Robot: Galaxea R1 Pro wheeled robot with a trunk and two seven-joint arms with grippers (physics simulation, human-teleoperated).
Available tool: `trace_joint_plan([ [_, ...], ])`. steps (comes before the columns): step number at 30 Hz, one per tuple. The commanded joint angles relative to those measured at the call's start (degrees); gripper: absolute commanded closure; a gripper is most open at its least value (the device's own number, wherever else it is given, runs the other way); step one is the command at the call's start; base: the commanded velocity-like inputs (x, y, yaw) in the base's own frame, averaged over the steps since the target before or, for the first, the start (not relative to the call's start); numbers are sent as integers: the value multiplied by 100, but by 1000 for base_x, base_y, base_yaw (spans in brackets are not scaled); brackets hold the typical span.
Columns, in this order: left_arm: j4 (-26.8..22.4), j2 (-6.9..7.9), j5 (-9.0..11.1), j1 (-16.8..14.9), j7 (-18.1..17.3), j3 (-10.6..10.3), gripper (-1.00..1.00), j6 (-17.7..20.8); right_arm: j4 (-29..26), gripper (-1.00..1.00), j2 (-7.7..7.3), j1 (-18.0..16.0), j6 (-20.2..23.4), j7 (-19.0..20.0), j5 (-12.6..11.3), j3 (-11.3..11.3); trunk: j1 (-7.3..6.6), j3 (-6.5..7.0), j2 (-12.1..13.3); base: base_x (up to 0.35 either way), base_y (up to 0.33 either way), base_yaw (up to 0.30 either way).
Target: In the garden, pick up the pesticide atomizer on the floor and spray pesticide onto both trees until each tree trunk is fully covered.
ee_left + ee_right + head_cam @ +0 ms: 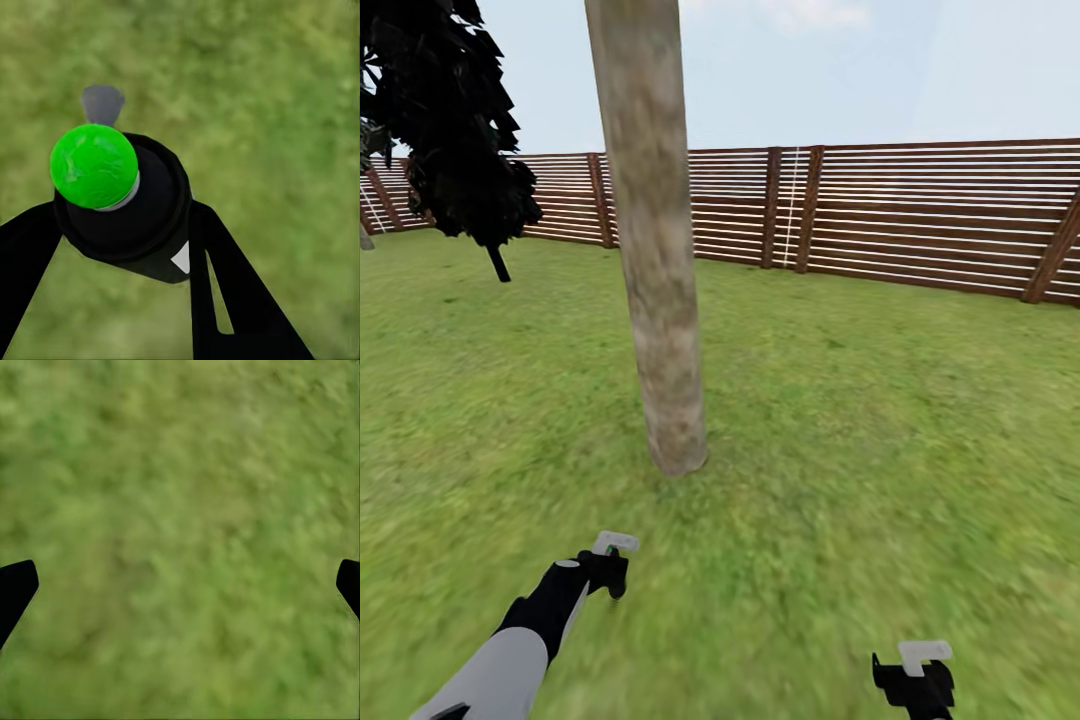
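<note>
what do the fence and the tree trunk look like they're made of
Fence: looks like wood, reddish-brown horizontal slats on darker posts, matte. Tree trunk: rough bark by its look, mottled grey-tan with faint green patches, no shine. Both are simulator renders, so texture is the only clue.

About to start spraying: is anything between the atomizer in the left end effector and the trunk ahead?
Nothing visible. Only open grass lies between the atomizer, held in the left end effector, and the trunk.
</note>
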Motion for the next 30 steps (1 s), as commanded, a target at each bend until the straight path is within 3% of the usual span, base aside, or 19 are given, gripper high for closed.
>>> trace_joint_plan([
  [1,-17,-17,-44,-3,-49,47,100,27,12,-100,0,-6,-23,-26,62,-35,3,-5,-2,339,-47,0],
  [20,-27,-69,-44,-3,-48,43,100,27,4,-100,1,38,-23,-25,64,-37,3,-5,-2,290,-139,0],
  [30,-354,-73,-44,59,-49,43,100,36,11,-100,1,38,-23,-23,64,-28,3,-5,-2,166,-199,0],
])
